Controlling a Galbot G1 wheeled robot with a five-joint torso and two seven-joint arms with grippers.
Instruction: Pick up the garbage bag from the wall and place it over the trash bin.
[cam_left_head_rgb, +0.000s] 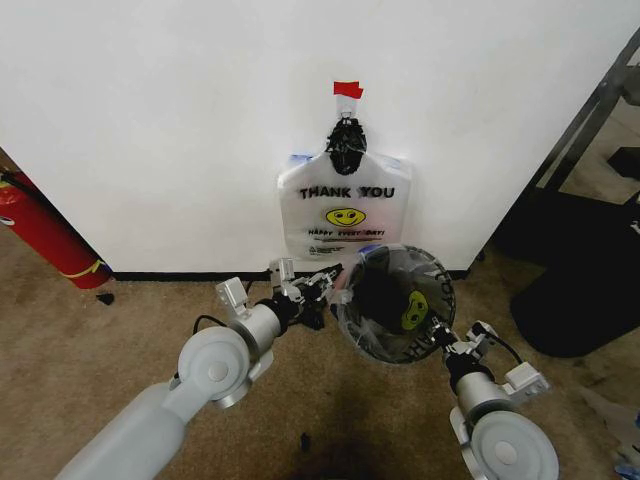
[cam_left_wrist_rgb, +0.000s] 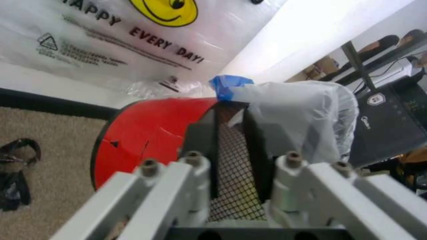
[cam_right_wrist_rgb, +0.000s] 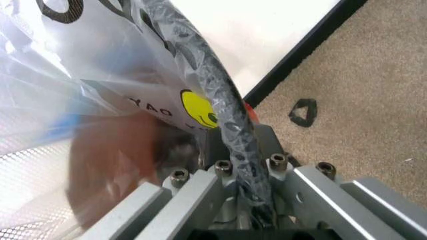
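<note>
Trash bin (cam_left_head_rgb: 395, 305): black mesh, lower centre of the head view, tipped so its mouth faces the camera. Its red side panel shows at centre left of the left wrist view. The bin's far side and its contact with the carpet (cam_left_head_rgb: 120, 330) are hidden.

Garbage bag (cam_left_head_rgb: 425, 300): crinkly translucent film lining the bin's mouth and folded over the rim, with a yellow smiley inside at right. A blue handle loop (cam_left_wrist_rgb: 228, 86) lies bunched on the rim in the left wrist view. How far the film wraps the outside is hard to make out.

Left gripper (cam_left_wrist_rgb: 230, 150): at the bin's left edge, its dark fingers narrowly parted outside the mesh wall with bag film beside them. The pictures do not settle whether they pinch it.

Right gripper (cam_right_wrist_rgb: 240, 165): at the bin's lower right, clamped on the film-covered rim, which runs between its fingers. Fingertips are cut off behind the rim.

Wall (cam_left_head_rgb: 150, 120): white, across the upper head view, with a black baseboard (cam_left_head_rgb: 170, 274).

Bundle of bags (cam_left_head_rgb: 345, 215): flat on the wall at upper centre, under a black knot (cam_left_head_rgb: 346, 140) and red tape (cam_left_head_rgb: 348, 89). Its lower edge is hidden behind the bin.

Open room: bare carpet at lower centre and left. A red extinguisher (cam_left_head_rgb: 45, 235) stands at the left edge, and a dark rounded object (cam_left_head_rgb: 575, 285) and metal frame (cam_left_head_rgb: 590, 105) crowd the right.
</note>
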